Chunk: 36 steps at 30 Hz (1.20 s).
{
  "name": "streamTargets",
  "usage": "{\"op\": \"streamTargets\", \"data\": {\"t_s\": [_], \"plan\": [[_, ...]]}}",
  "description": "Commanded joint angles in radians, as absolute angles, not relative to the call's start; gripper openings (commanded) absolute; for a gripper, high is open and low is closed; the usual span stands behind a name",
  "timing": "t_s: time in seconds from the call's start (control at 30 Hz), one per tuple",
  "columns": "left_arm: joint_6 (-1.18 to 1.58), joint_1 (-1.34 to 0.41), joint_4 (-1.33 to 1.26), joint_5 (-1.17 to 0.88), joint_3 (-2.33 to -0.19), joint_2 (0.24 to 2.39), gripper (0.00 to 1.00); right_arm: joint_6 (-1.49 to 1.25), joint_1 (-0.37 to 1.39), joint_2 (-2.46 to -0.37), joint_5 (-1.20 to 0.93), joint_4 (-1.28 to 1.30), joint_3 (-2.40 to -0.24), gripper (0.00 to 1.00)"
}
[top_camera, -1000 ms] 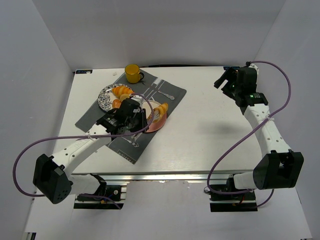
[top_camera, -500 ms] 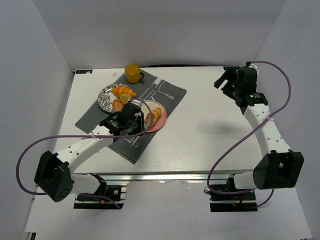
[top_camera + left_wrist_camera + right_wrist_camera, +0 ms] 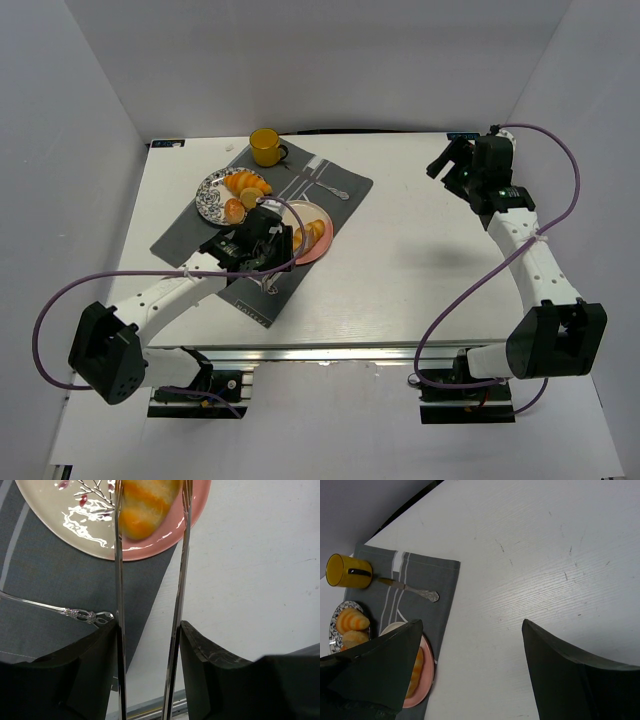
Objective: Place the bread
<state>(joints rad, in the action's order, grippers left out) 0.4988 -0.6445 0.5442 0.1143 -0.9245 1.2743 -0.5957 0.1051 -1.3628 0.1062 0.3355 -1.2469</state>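
An orange striped bread roll (image 3: 147, 502) lies on the pink plate (image 3: 170, 540) on the grey placemat. My left gripper (image 3: 147, 630) holds metal tongs (image 3: 118, 580). The tong arms reach forward on either side of the roll, and I cannot tell whether they pinch it. In the top view the left gripper (image 3: 262, 240) sits at the near left of the pink plate (image 3: 322, 250) with the roll (image 3: 313, 232) on it. My right gripper (image 3: 445, 160) is open and empty, high at the far right; its wrist view (image 3: 470, 645) shows mostly bare table below.
A patterned plate (image 3: 208, 200) with several more rolls (image 3: 243, 183) sits left of the pink plate. A yellow mug (image 3: 265, 147) stands at the placemat's (image 3: 185, 232) far corner. A fork (image 3: 75, 612) lies near the tongs, and more cutlery (image 3: 325, 186) lies on the mat.
The left gripper has drawn back a little toward the near left. The roll has shifted from over the pink plate's right edge to lying on the plate. The right arm is still.
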Motion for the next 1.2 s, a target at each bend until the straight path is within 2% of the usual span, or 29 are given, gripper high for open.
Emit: {"op": "streamTargets", "data": {"t_s": [0.0, 0.23, 0.33, 0.4, 0.7, 1.03, 1.17], "plan": [[0.5, -0.649, 0.514, 0.101, -0.94, 1.232, 0.6, -0.6, 0.104, -1.347, 0.101, 0.296, -1.249, 0.87], [0.499, -0.649, 0.54, 0.121, -0.979, 1.218, 0.61, -0.601, 0.104, -1.351, 0.094, 0.29, -1.244, 0.87], [0.5, -0.649, 0.575, 0.175, -1.005, 1.203, 0.6, -0.601, 0.104, -1.356, 0.092, 0.29, -1.243, 0.87], [0.497, -0.649, 0.609, 0.227, -1.038, 1.195, 0.55, -0.603, 0.104, -1.358, 0.092, 0.288, -1.243, 0.87], [0.494, -0.629, 0.715, 0.394, -1.132, 1.2, 0.55, -0.604, 0.104, -1.358, 0.083, 0.285, -1.241, 0.87], [0.44, -0.35, 0.77, 0.347, -1.146, 1.195, 0.55, -0.609, 0.103, -1.365, 0.058, 0.271, -1.235, 0.87], [0.425, -0.322, 0.762, 0.348, -1.152, 1.226, 0.59, -0.609, 0.104, -1.367, 0.052, 0.267, -1.233, 0.87]]}}
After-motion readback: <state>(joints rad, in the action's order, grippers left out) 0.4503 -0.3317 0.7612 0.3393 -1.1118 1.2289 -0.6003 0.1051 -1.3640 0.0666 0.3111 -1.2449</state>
